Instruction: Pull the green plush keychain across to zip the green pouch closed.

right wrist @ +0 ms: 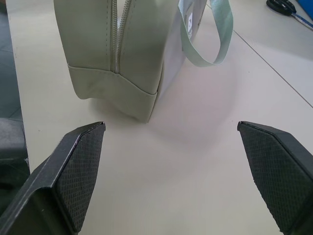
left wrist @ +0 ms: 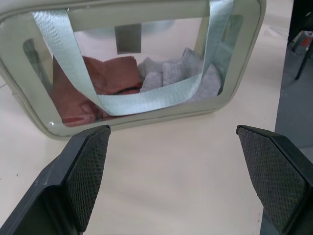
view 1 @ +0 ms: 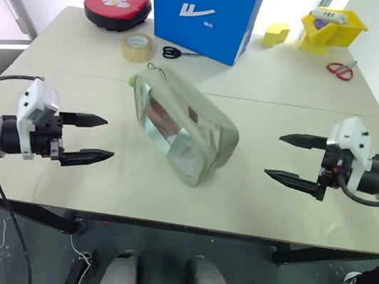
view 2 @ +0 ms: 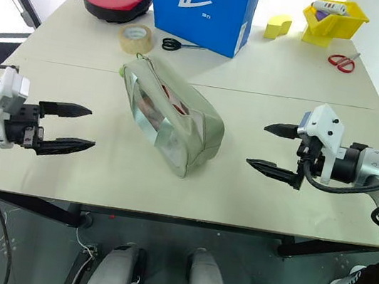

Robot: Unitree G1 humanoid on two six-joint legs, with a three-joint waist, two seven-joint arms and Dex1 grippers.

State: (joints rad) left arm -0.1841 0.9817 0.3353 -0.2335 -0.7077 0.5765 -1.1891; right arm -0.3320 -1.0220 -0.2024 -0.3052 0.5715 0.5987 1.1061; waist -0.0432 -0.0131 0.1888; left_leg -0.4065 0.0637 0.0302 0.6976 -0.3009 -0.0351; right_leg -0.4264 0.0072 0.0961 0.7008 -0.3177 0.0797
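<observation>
We hold the left claw (view 1: 87, 138) and right claw (view 1: 297, 160) wide open, empty, flanking the pouch (view 1: 181, 125) lying askew mid-tabletop (view 1: 290, 100), its keychain (view 2: 123, 71) at the far end, still to grab.

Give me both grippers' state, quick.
Left gripper: open, holding nothing, beside the green pouch.
Right gripper: open, holding nothing.

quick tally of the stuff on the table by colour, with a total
green: 1, green pouch
red: 2, red oval case, red-handled scissors
blue: 1, blue box
yellow: 2, yellow block, yellow bin
black: 1, black-handled scissors
tan: 1, tape roll
total: 8
</observation>
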